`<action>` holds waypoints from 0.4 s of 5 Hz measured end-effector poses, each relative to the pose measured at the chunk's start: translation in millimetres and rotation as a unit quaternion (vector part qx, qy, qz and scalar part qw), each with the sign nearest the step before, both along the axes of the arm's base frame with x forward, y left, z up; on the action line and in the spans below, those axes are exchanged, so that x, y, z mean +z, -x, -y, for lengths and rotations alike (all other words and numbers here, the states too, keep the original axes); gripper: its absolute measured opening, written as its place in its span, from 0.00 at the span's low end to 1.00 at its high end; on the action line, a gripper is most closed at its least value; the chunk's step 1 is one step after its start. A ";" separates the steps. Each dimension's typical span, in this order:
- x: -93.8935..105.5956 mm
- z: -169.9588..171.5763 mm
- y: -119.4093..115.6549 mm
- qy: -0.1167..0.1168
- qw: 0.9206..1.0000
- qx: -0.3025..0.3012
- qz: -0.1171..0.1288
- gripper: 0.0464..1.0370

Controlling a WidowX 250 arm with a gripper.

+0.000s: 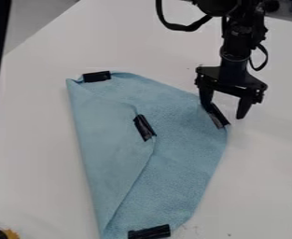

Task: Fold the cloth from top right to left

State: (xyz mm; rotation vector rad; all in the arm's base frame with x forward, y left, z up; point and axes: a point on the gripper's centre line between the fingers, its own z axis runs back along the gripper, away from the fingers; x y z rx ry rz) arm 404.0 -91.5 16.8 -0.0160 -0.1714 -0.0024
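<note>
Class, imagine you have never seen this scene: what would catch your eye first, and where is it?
The pale blue cloth strikes first, lying mid-picture on the white table, its left side folded over in a flap. Against it stand out four black patches, one of them, the flap patch, near the cloth's middle. At upper right, the black tool hangs open by the cloth's right corner.
</note>
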 end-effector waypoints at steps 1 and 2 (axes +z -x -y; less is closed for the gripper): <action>-7.3 0.2 1.7 0.012 1.000 0.009 -0.006 0.62; -9.3 1.8 1.5 0.023 1.000 0.013 -0.008 0.33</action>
